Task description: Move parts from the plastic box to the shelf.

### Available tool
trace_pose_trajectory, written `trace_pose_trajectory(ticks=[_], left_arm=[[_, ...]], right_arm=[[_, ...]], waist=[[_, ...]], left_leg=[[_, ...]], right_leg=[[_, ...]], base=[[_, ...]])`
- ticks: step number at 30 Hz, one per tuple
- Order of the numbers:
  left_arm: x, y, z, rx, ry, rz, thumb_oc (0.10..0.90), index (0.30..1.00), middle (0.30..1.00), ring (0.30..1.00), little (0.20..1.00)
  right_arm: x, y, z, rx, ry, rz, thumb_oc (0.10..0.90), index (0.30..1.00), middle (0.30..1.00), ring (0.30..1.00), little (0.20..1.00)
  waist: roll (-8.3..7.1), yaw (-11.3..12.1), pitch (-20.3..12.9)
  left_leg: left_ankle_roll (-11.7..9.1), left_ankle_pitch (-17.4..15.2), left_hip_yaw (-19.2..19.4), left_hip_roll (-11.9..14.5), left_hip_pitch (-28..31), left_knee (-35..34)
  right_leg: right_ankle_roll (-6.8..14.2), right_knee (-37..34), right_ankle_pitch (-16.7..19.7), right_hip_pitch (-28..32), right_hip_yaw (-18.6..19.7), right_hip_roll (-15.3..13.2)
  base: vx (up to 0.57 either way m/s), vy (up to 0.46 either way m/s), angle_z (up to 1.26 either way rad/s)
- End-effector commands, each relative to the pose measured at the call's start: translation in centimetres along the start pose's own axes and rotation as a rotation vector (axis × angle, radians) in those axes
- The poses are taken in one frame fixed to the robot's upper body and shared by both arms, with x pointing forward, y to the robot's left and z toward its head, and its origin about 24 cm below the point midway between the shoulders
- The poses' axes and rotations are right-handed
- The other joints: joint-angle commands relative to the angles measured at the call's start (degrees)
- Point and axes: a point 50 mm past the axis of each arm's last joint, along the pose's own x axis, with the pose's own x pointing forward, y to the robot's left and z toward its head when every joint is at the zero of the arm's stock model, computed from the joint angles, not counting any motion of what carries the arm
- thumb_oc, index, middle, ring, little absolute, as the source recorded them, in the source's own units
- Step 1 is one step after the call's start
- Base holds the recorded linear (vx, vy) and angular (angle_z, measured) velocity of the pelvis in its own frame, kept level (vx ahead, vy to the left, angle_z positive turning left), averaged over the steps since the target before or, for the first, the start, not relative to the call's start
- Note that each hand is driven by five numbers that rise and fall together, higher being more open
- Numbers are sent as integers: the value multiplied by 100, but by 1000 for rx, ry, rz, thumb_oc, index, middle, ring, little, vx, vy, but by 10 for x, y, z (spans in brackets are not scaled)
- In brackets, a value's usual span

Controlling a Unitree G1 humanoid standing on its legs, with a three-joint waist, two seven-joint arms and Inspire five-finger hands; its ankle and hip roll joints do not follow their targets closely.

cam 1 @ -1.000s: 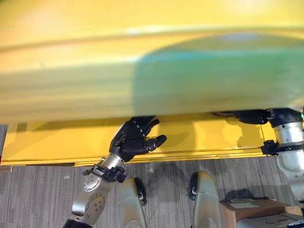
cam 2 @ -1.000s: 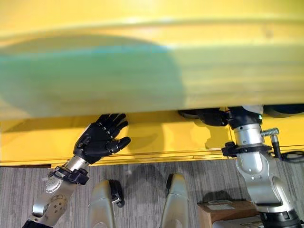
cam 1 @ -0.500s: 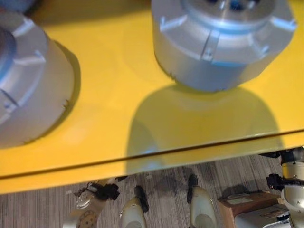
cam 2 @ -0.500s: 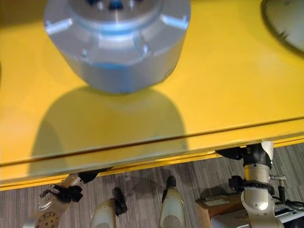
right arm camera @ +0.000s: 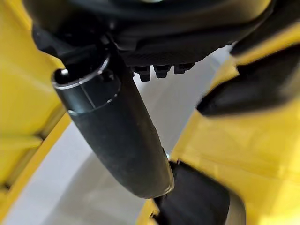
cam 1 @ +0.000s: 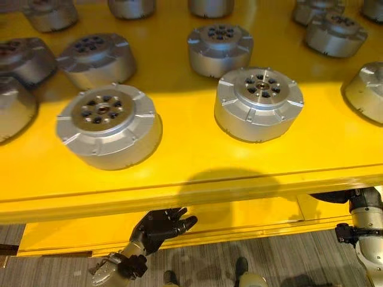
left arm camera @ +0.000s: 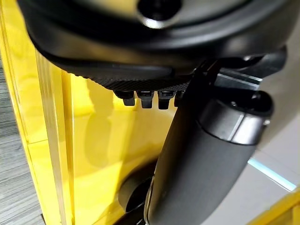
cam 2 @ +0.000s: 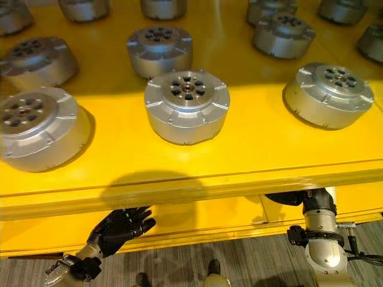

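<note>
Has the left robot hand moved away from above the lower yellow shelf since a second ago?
No. The left robot hand is still open in the air above the lower yellow shelf, below the upper shelf's front edge; the camera itself tilted up.

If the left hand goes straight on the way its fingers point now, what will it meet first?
Probably the top of the lower yellow shelf: the left hand points forward and somewhat down, fingers spread, apparently holding nothing. Depth is unclear.
</note>
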Motion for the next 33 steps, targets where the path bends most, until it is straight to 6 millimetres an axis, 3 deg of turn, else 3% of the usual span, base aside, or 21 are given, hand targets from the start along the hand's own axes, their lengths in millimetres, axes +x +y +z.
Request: trace_pose_trajectory(ticks=[1, 7, 11, 16, 20, 23, 25, 28, 31, 33], left_arm=[[6, -12, 30, 7, -164, -139, 900, 1000, 1000, 1000, 1000], [11, -4, 26, -2, -147, -48, 900, 1000, 1000, 1000, 1000], [9, 7, 20, 14, -142, 23, 900, 1000, 1000, 1000, 1000], [9, 9, 17, 42, -116, 11, 900, 1000, 1000, 1000, 1000], [12, 8, 18, 54, -83, -28, 900, 1000, 1000, 1000, 1000], [12, 13, 16, 106, -40, -21, 900, 1000, 1000, 1000, 1000], [9, 15, 16, 127, -35, -30, 900, 1000, 1000, 1000, 1000], [1, 19, 17, 164, -35, -5, 900, 1000, 1000, 1000, 1000], [2, 19, 20, 162, -59, 6, 900, 1000, 1000, 1000, 1000], [3, 18, 25, 163, -86, 3, 900, 1000, 1000, 1000, 1000]], right_arm=[[10, -14, 18, 35, -95, -58, 900, 1000, 1000, 1000, 1000], [18, -16, -1, 54, -1, -105, 900, 1000, 1000, 1000, 1000], [15, -18, -19, 54, 108, -116, 900, 1000, 1000, 1000, 1000], [17, -18, -24, 80, 133, -100, 900, 1000, 1000, 1000, 1000], [23, -25, -21, 88, 131, -124, 900, 1000, 1000, 1000, 1000], [19, -34, -31, 77, 196, -156, 900, 1000, 1000, 1000, 1000], [15, -35, -37, 94, 227, -150, 900, 1000, 1000, 1000, 1000], [20, -27, -35, 72, 223, -49, 900, 1000, 1000, 1000, 1000], [26, -22, -29, 66, 196, 6, 900, 1000, 1000, 1000, 1000], [26, -18, -28, 78, 186, 32, 900, 1000, 1000, 1000, 1000]], waist=[[-173, 37, -252], [-192, 50, -319], [-282, 99, -349], [-364, 140, -307], [-441, 159, -206], [-532, 85, -80], [-591, 98, -21], [-650, 366, 76], [-644, 434, 114], [-636, 384, 138]], left_leg=[[-214, 636, 638, 515, 29, -210], [-154, 503, 618, 408, 106, -120], [16, 159, 503, 185, 170, 119], [217, -171, 435, -29, 148, 438], [414, -523, 446, -200, 45, 879], [564, -788, 495, -378, -35, 1078], [583, -878, 634, -406, -65, 1132], [461, -798, 1328, -206, 72, 988], [482, -771, 1505, -181, 136, 916], [663, -871, 1481, -308, 100, 916]], right_leg=[[54, -195, 87, 380, -711, -216], [69, -272, 150, 477, -738, -224], [121, -324, 234, 534, -659, -294], [195, -275, 291, 534, -582, -414], [315, -206, 513, 427, -506, -660], [488, -297, 995, 177, -413, -881], [603, -380, 1325, 42, -585, -1033], [713, -483, 1751, -111, -1825, -1285], [707, -312, 1867, -196, -2147, -1394], [690, 317, 1833, -348, -1972, -1498]], base=[[-36, 85, 0], [-41, 101, -2], [-48, 157, -2], [-36, 177, 3], [-37, 231, 3], [-34, 224, 4], [-77, 141, 3], [-173, 80, -44], [-134, 80, -121], [-99, 130, -51]])
